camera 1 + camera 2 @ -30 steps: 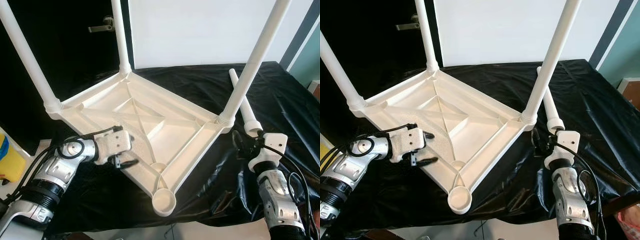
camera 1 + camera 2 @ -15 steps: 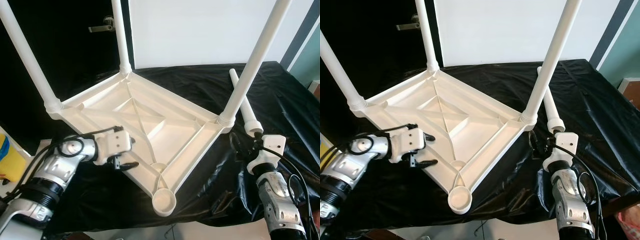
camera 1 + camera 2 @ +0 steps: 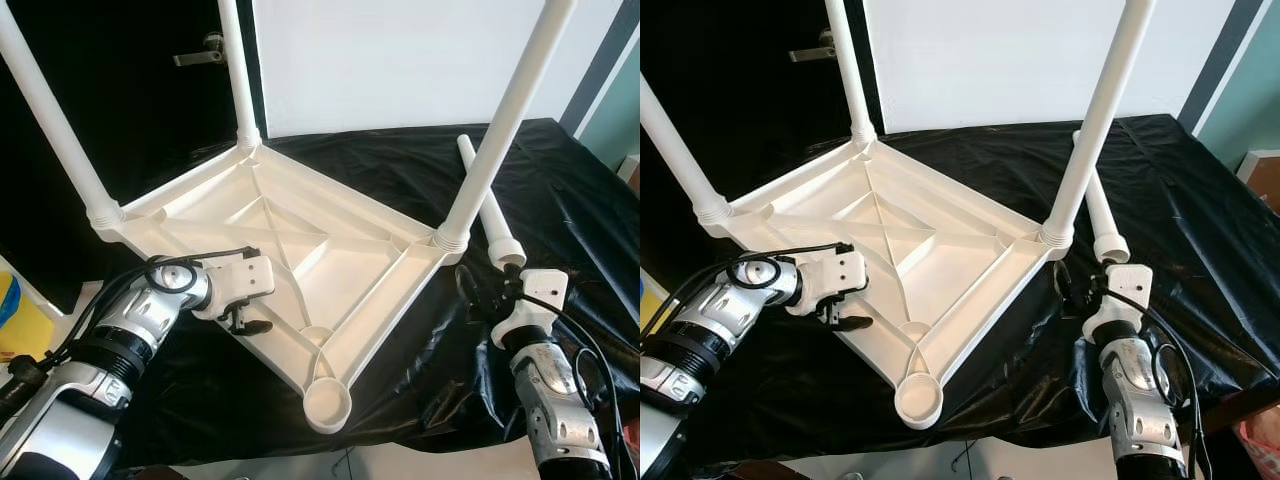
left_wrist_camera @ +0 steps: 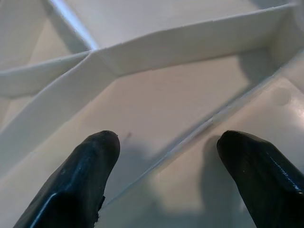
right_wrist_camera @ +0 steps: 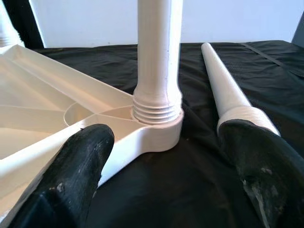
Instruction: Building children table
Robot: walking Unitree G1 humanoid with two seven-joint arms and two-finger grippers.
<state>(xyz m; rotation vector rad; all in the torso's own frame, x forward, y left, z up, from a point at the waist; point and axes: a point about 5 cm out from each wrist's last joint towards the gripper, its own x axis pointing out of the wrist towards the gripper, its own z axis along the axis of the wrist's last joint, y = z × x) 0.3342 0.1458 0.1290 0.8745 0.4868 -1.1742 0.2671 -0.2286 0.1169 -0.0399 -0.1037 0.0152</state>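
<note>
Left hand (image 3: 245,318) edged inward over tabletop (image 3: 330,250) rim, fingers apart.

Through the left wrist camera I see my left gripper (image 4: 164,164) with its two black fingers (image 4: 80,185) spread wide apart, nothing between them. Beyond the tips lies the white plastic tabletop (image 4: 161,102), seen from its ribbed underside. A raised rib (image 4: 190,35) runs across ahead of the fingers and meets other ribs at a junction. A lower ridge (image 4: 199,128) passes diagonally between the two fingertips. I cannot tell whether the tips touch the plastic.
</note>
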